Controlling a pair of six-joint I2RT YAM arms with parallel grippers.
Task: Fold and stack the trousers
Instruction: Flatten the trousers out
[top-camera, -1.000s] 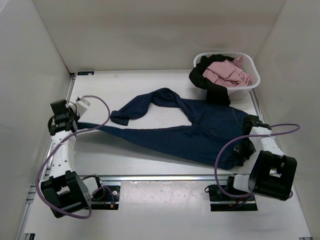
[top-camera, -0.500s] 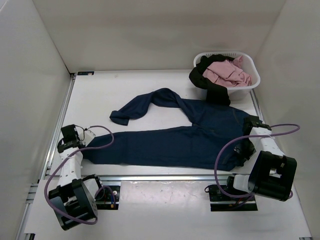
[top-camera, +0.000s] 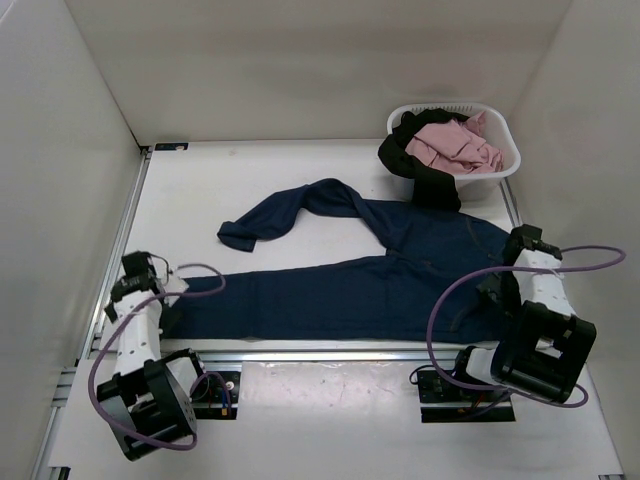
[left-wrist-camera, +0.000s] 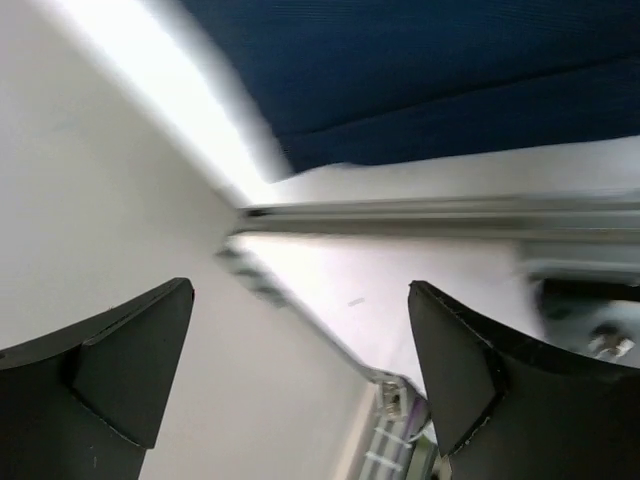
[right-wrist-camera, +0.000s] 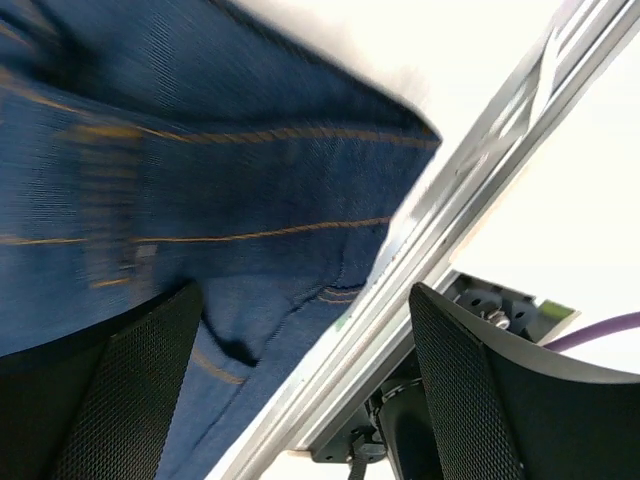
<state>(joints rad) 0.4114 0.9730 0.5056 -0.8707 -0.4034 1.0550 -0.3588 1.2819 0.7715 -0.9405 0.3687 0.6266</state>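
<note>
The dark navy trousers (top-camera: 380, 290) lie spread on the table. One leg runs along the near edge toward the left, and the other bends up to the far left (top-camera: 245, 232). My left gripper (top-camera: 148, 282) sits just off that near leg's cuff. It is open (left-wrist-camera: 300, 370) with nothing between its fingers, and the navy cloth (left-wrist-camera: 450, 80) lies beyond the tips. My right gripper (top-camera: 497, 292) is at the waist end, open (right-wrist-camera: 305, 380) above the denim (right-wrist-camera: 200, 200), gripping nothing. The black trousers (top-camera: 418, 170) hang over the basket's rim.
A white laundry basket (top-camera: 503, 170) at the back right holds a pink garment (top-camera: 455, 145). A metal rail (top-camera: 330, 353) runs along the table's near edge, close under both grippers (right-wrist-camera: 450, 230). White walls enclose the table on the left, back and right.
Both grippers have gone from shut to open and let go of the navy trousers. Before that, the left arm drew the leg's cuff down to the near edge.
</note>
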